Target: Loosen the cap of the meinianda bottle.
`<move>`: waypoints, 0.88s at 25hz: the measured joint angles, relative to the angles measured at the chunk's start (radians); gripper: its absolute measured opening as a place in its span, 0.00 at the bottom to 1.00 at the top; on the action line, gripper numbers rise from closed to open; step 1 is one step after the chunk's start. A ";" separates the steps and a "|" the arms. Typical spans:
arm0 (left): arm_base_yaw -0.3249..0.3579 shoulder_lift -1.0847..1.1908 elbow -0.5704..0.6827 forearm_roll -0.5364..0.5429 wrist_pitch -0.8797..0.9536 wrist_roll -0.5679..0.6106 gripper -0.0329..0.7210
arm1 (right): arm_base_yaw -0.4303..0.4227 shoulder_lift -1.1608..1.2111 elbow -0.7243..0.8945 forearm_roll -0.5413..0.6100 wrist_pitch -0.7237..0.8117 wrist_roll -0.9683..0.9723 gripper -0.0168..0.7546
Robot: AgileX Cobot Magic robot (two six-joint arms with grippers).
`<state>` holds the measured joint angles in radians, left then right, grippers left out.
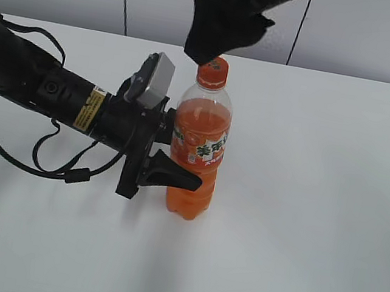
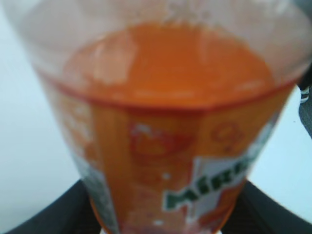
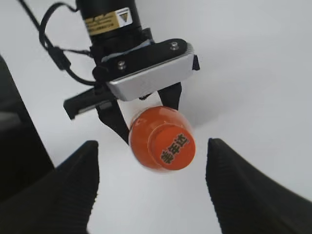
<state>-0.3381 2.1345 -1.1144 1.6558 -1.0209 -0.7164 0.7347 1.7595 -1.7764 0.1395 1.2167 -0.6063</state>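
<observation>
The bottle stands upright on the white bench, the left gripper clamped around its labelled middle, while the right gripper hangs just above the orange cap, fingers spread wide and touching nothing.

**A plain robot test room**

This looks like a lab or test room, not a home. A big white surface fills most of the frame, and it looks bare and clean. Along the top of the frame stands a pale grey wall made of flat panels, with thin dark lines between them. A black robot arm with loose cables lies across the left side. There are no home things.
</observation>
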 joint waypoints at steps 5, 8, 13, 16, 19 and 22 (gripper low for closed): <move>0.000 0.000 0.000 0.000 0.000 0.000 0.57 | 0.000 0.000 0.000 -0.008 0.000 0.560 0.69; 0.000 0.000 0.000 0.000 0.000 0.000 0.57 | 0.000 0.000 0.000 -0.020 0.000 0.787 0.69; 0.000 0.000 0.000 0.000 0.000 0.000 0.57 | 0.000 0.015 0.000 -0.035 0.000 0.865 0.69; 0.000 0.000 0.000 0.000 0.000 0.000 0.57 | 0.000 0.035 0.000 -0.045 0.000 0.871 0.69; 0.000 0.000 0.000 0.000 0.000 0.000 0.57 | 0.000 0.047 0.002 -0.058 0.001 0.872 0.69; 0.000 0.000 0.000 0.000 0.000 0.000 0.57 | 0.000 0.055 0.008 -0.078 0.001 0.872 0.69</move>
<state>-0.3381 2.1345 -1.1144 1.6558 -1.0209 -0.7167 0.7347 1.8144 -1.7687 0.0614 1.2178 0.2658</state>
